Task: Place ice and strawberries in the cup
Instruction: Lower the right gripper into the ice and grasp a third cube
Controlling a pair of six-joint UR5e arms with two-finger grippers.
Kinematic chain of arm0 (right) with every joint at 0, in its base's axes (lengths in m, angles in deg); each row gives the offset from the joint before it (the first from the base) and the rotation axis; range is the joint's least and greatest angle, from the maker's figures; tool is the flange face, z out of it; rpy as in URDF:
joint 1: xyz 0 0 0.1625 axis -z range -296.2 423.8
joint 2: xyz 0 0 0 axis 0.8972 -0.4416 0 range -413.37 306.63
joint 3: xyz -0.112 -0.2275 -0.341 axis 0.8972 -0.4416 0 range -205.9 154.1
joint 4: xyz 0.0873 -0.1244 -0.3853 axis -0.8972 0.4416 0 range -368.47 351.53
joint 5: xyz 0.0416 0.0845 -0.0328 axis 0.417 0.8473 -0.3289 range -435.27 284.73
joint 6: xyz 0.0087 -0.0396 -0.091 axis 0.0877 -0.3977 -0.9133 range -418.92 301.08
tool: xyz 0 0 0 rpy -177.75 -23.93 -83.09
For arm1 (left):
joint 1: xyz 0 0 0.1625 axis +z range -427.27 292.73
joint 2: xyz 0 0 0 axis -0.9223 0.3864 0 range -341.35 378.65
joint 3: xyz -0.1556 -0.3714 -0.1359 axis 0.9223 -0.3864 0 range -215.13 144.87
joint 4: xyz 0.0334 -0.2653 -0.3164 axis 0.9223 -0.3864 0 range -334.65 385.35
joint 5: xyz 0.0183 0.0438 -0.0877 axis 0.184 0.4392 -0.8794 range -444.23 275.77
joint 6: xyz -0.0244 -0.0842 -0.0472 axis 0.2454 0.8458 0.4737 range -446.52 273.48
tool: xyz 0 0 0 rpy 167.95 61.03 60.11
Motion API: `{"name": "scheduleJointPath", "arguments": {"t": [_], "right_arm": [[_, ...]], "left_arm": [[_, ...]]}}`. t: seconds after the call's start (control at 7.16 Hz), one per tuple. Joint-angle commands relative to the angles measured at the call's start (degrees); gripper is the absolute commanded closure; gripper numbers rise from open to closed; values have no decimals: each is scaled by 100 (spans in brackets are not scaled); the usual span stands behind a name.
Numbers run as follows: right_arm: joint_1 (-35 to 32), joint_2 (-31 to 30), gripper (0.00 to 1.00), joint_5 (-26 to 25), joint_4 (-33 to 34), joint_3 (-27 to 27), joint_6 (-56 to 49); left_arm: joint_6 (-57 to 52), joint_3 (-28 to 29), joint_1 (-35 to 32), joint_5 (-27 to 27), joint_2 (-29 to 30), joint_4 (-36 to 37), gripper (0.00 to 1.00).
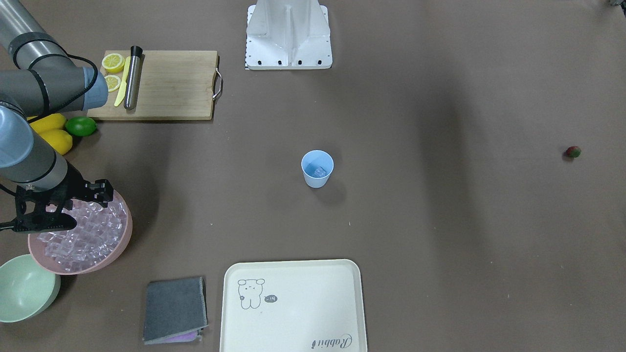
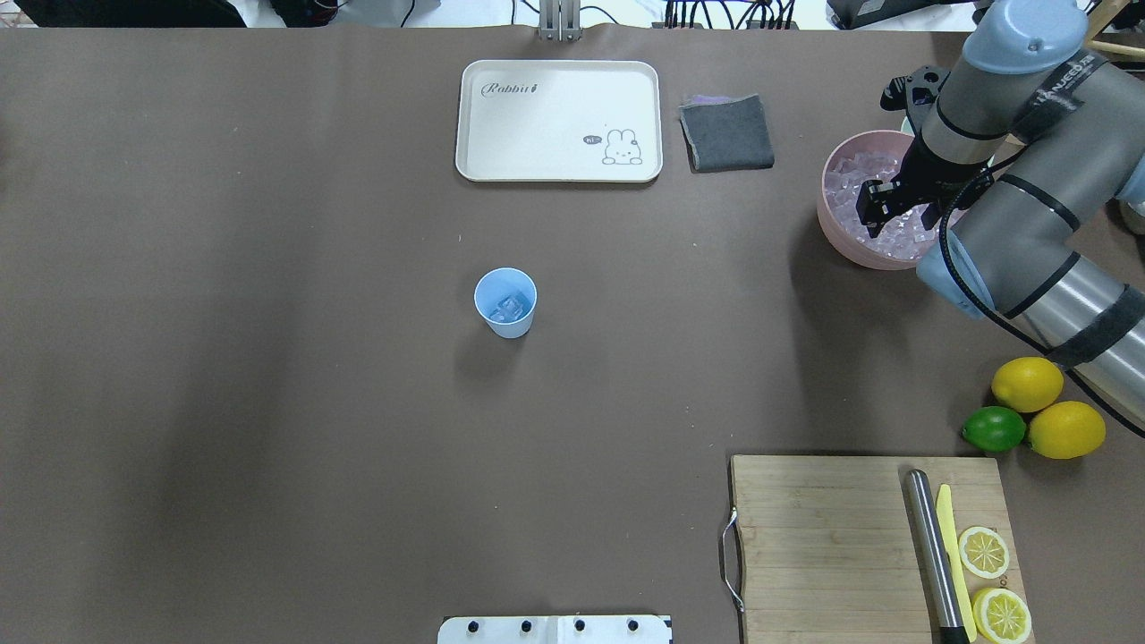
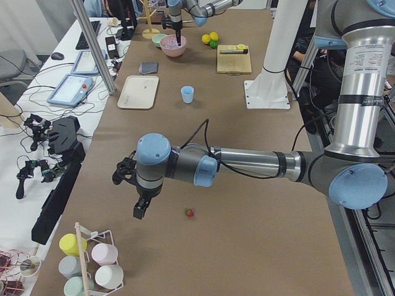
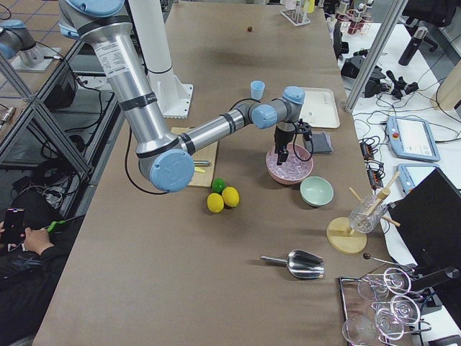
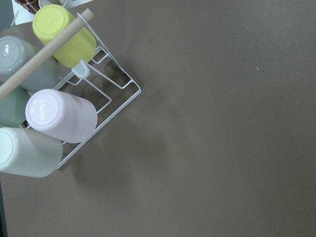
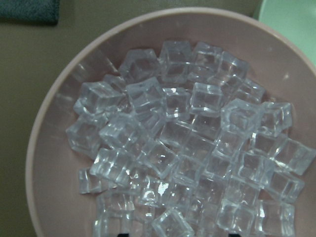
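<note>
The cup (image 2: 505, 302) stands upright in the middle of the surface (image 2: 268, 358), with bare brown room on every side and a cube of ice (image 2: 507, 309) inside; the rest is heaped in the pink bowl (image 2: 836, 237) at the right edge, where the right gripper (image 2: 899, 213) hangs over the heap, fingers apart. The strawberry (image 1: 573, 152) lies alone far left, shown only by the front-facing, left-end and right-end views; the left gripper (image 3: 141, 209) hovers near it, and I cannot tell how its fingers stand; its wrist camera shows only racked pastel mugs (image 5: 61, 116).
</note>
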Motion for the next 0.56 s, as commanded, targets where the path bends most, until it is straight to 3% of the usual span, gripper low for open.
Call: {"name": "scheduleJointPath", "arguments": {"t": [0.0,0.42], "right_arm": [[23,-13,27,5,0,-87,-14],[23,-189,26,5,0,-43,21]], "left_arm": [[1,23,7,1,79,13,2],[10,32,7,1,159,22,2]]}}
